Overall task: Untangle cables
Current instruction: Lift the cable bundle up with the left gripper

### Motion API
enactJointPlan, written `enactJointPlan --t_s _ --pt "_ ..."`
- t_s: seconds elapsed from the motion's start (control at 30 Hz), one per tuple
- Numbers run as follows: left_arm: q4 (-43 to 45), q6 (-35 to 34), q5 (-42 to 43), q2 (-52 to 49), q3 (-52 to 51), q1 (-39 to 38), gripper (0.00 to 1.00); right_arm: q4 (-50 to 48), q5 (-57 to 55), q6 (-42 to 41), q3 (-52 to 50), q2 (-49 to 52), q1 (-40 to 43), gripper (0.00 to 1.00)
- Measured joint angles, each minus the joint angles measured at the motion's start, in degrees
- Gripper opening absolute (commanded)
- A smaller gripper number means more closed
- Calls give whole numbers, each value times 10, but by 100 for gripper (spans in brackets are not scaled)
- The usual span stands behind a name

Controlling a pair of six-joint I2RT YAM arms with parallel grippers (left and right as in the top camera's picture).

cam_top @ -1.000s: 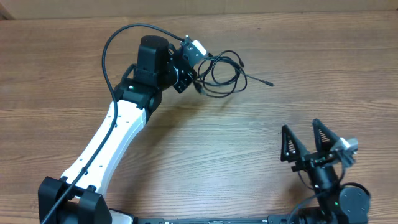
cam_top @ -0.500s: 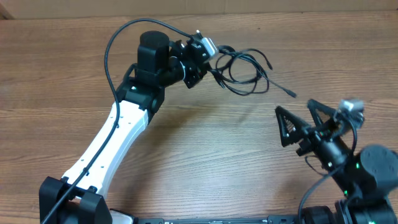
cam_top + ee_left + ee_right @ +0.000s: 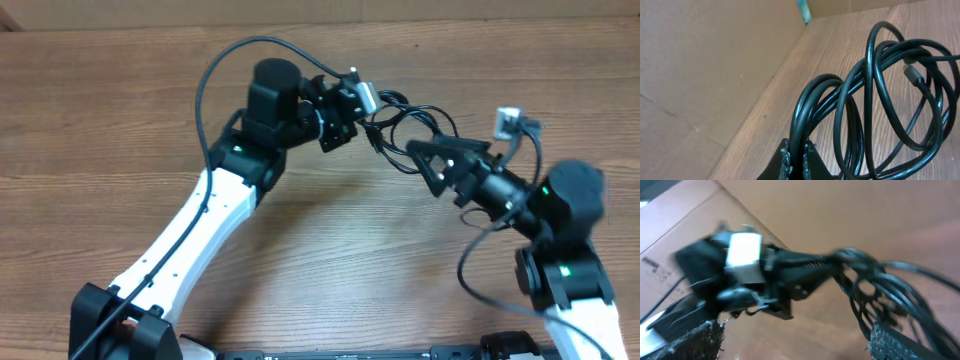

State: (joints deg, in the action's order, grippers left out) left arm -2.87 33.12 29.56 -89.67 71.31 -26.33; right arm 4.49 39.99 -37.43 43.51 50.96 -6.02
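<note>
Your main risk here is closing the right gripper (image 3: 428,168) on more than one strand. The thin black rubbery cables (image 3: 412,122) hang as a tight knot of overlapping loops at the far middle of the scene, lifted off the brown wooden table (image 3: 300,230). The right wrist view is too blurred to pick out a single loop. Grab two strands and pull, and you would likely cinch the tangle rather than loosen it. The two grippers are also very near each other, so a hasty approach could knock the right fingers against the left gripper (image 3: 372,118). A hard tug might drag the loops out of the left pinch (it seems to hold only a few strands, at their bend).

The left arm reaches from the near left to the far middle, wrist turned rightward, its jaws clamped on the cables. In its wrist view the loops fan away from the fingertips, with a small grey plug (image 3: 914,75) among them. The right arm rises from the near right and leans leftward and away. Its jaws are spread wide with nothing between them, and they point at the bundle's near-right edge. Whether they touch it I cannot tell.
</note>
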Motion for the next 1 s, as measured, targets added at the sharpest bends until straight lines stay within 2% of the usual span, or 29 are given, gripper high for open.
enactJointPlan --t_s 0.33,0.53,0.63,0.87,1.0 --pt "25 -51 -54 0 0 -22 4 -64 24 -37 0 82 0 85" --pt "25 -84 -31 0 0 -22 4 -66 -14 -43 0 88 0 75" --pt "25 -92 -2 0 0 -22 4 -66 -36 -44 0 88 0 66" --pt "26 -110 51 0 0 -22 4 -78 -66 -45 0 88 0 58" --pt "30 -120 80 0 0 -22 4 -79 -73 -47 0 88 0 45"
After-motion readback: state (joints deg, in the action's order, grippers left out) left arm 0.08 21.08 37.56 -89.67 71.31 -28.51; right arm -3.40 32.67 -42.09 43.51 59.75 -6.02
